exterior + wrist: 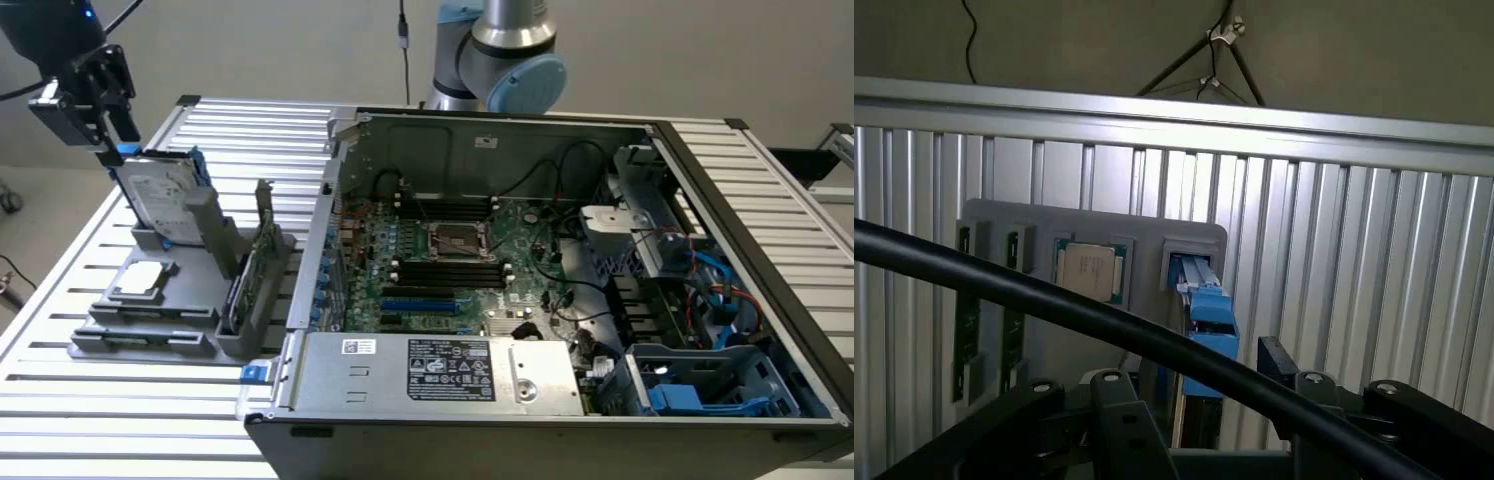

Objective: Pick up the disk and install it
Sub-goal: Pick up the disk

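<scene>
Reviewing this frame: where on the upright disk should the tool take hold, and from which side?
Take the top edge of the disk, with the jaws closing on its two broad faces, and come straight down from above. It stands on edge in a slot of the grey holder, so only its upper part is free. The tool hangs just above it, open.

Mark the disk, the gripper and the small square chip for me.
disk [158,205]: exterior view, on its upright flat face.
gripper [119,143]: exterior view, midway between its fingertips, above the disk's top edge.
chip [143,281]: exterior view, on its silver top.
</scene>
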### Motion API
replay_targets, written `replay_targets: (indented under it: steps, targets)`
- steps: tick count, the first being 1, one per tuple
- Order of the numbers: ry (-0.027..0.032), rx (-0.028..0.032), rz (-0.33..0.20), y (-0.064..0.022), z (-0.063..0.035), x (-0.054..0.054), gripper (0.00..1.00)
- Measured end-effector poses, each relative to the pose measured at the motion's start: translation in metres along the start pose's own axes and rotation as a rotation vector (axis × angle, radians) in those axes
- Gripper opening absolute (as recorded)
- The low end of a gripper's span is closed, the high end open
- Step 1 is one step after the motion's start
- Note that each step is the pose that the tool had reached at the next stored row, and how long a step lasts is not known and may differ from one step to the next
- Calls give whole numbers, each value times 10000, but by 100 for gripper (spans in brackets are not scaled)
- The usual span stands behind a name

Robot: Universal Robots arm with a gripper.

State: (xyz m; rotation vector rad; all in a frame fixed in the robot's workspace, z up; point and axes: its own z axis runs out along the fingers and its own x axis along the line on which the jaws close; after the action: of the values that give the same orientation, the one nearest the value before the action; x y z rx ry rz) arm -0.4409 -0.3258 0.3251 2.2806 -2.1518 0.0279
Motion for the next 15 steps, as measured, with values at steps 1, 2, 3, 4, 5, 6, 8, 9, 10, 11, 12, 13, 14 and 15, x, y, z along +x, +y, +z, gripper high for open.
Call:
replay_targets:
  steps: [1,2,3,4,5,6,8,9,10,11,12,13,14,15]
  targets:
    - [1,-2,109,0,18,-1,56]
    - [2,-4,220,0,36,-1,56]
    - [3,-5,322,0,54,-1,56]
    - [3,-7,396,1,71,-2,56]
    - [3,-7,459,1,92,-2,56]
    - [4,-8,500,1,109,-2,56]
    - [5,-10,539,1,145,-3,56]
    - [5,-10,542,1,163,-3,56]
    - [5,-9,545,1,181,-3,56]
    - [5,-8,546,2,198,-4,56]
    - [4,-8,546,2,211,-4,56]
    - [4,-8,547,2,223,-5,56]
    - [4,-9,548,2,233,-6,56]
    - [5,-10,548,2,240,-7,56]
